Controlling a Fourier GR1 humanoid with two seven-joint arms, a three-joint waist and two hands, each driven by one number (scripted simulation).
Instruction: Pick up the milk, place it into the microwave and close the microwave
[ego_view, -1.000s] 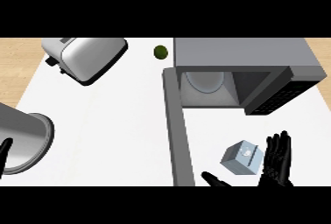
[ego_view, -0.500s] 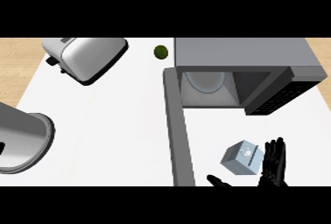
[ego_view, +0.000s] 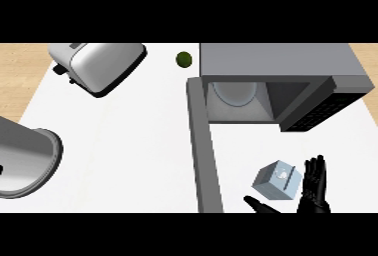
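Observation:
The milk (ego_view: 278, 181), a small pale blue-grey carton, stands on the white counter in front of the microwave (ego_view: 280, 60). The microwave is open, and its grey door (ego_view: 205, 150) swings out toward me, left of the carton. A glass turntable (ego_view: 236, 93) shows inside the cavity. My right hand (ego_view: 314, 187) comes in at the lower edge, open. Its straight fingers rise just right of the carton and its thumb (ego_view: 260, 205) reaches under it. Whether the hand touches the carton is unclear. Of my left hand only a dark sliver (ego_view: 1, 170) shows at the left edge.
A silver toaster (ego_view: 96, 65) lies at the back left. A small green lime (ego_view: 184, 59) sits beside the microwave's back left corner. A large grey metal pot (ego_view: 26, 160) fills the left edge. The microwave's dark control panel (ego_view: 321, 110) faces right of the cavity.
My left hand has pulled back leftward until almost out of view. My right hand has sunk slightly toward the lower edge beside the milk. The carton has not moved.

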